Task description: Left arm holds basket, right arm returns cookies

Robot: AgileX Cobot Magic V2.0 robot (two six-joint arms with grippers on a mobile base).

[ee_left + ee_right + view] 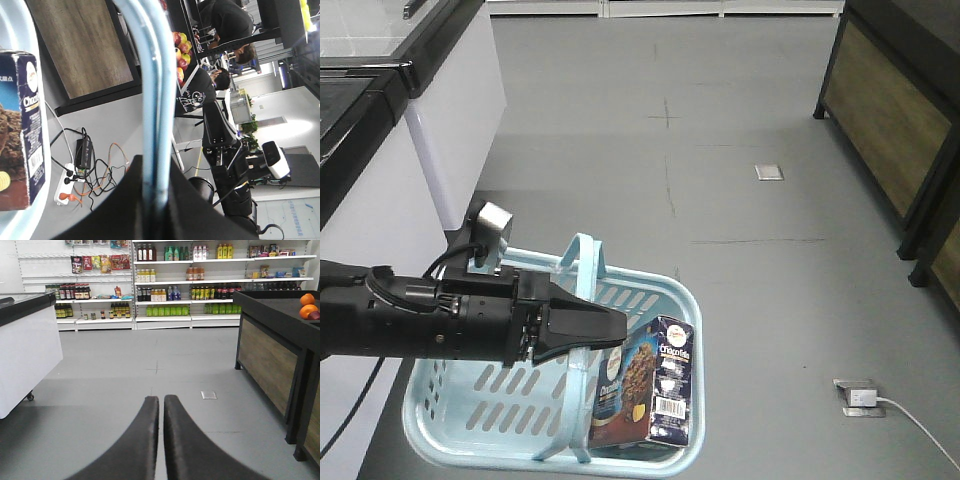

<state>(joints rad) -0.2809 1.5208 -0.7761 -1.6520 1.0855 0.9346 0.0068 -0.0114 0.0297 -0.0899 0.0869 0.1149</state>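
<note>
My left arm (440, 320) reaches from the left and its gripper (605, 328) is shut on the two light blue hoop handles (582, 262) of the basket (470, 410), held above the grey floor. In the left wrist view the handles (152, 100) run straight between the black fingers (120, 205). The dark navy cookies box (645, 385) stands inside the basket at its right side; it also shows in the left wrist view (20, 130). My right gripper (161, 401) is shut and empty, pointing over the floor towards the shelves. It is out of the front view.
A white freezer cabinet (450, 110) stands at the left and a dark wooden display stand (895, 110) at the right, with oranges (307, 305) on top. Stocked shelves (200, 285) line the far wall. A floor socket with cable (860, 398) lies at the right.
</note>
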